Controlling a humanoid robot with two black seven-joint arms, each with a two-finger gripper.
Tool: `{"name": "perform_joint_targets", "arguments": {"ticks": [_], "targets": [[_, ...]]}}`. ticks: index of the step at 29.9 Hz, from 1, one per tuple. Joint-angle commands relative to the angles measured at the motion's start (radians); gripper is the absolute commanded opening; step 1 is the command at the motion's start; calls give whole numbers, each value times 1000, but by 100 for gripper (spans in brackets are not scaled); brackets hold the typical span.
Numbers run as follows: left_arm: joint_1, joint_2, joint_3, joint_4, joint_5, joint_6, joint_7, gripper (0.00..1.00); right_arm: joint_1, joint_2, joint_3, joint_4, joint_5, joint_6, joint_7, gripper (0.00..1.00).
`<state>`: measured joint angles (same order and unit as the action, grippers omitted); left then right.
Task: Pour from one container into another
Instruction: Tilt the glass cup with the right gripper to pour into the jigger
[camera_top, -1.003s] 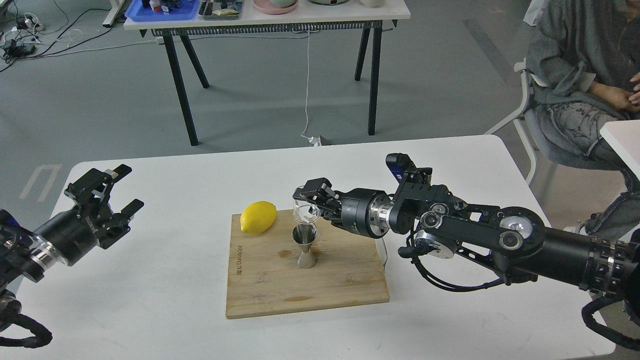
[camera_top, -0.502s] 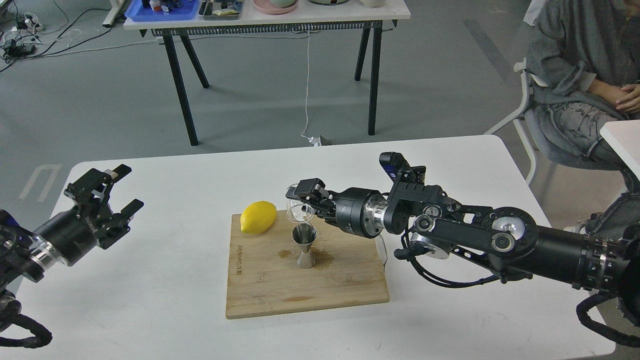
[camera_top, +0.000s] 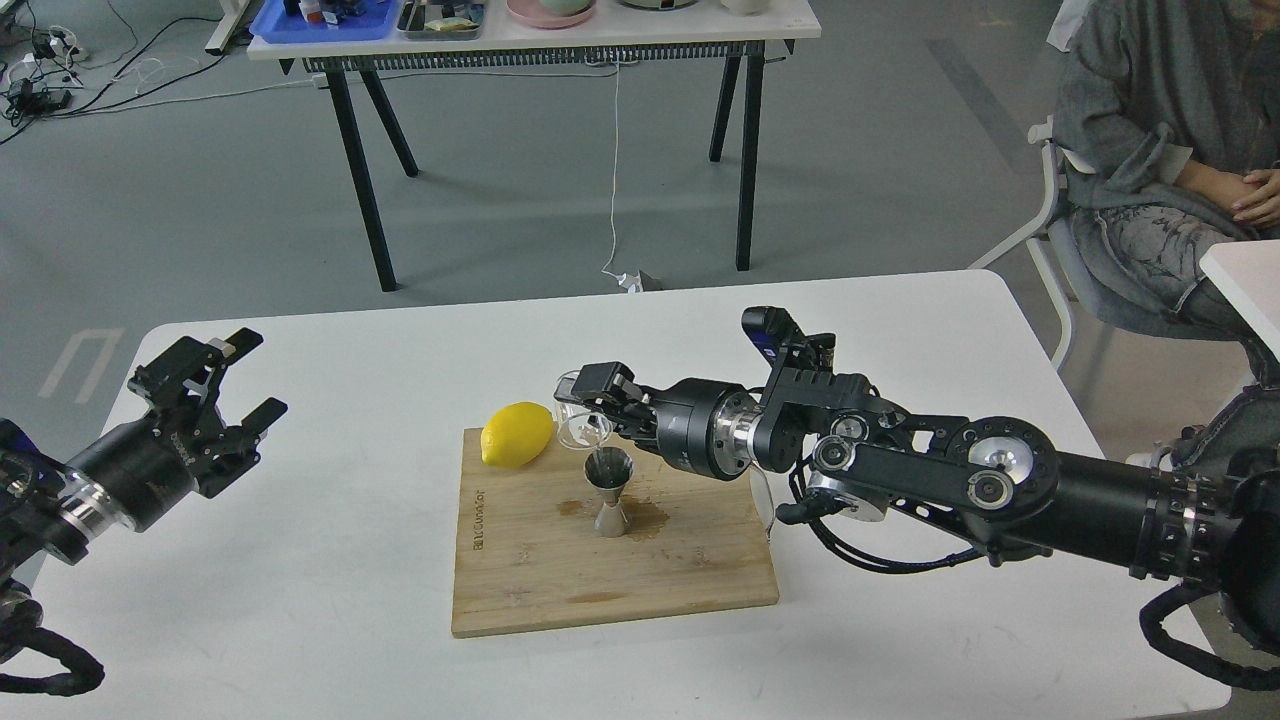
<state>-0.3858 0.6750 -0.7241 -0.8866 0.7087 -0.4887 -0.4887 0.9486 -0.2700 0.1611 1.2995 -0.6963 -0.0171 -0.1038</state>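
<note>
The right gripper (camera_top: 592, 400) has its fingers closed on the tipped glass cup (camera_top: 580, 420), just above and left of the jigger (camera_top: 610, 490) on the cutting board (camera_top: 520, 580). Pouring looks underway or ending; next the cup needs righting, I judge. The left gripper (camera_top: 240, 380) hangs open and empty, far left.

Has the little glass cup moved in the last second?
Yes. The glass cup, held by the right gripper, has drifted left past the standing jigger, toward the lemon.

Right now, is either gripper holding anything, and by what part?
The right gripper holds the clear glass cup by its side wall, tipped above the jigger. The left gripper is open and empty.
</note>
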Motion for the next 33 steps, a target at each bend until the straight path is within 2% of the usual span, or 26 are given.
{"name": "perform_joint_targets", "arguments": {"ticks": [1,16,28,33], "targets": [[1,0,0,0,0,0,0,98,9,0,-23,0,-9,0,15,36],[1,0,0,0,0,0,0,98,18,-9,-35,0,-80,0,39,36],[1,0,-1,0,0,0,0,98,30,-11,-71,-17,-146,0,116,36],[1,0,-1,0,0,0,0,98,29,-12,-71,-20,-169,0,122,36]]}}
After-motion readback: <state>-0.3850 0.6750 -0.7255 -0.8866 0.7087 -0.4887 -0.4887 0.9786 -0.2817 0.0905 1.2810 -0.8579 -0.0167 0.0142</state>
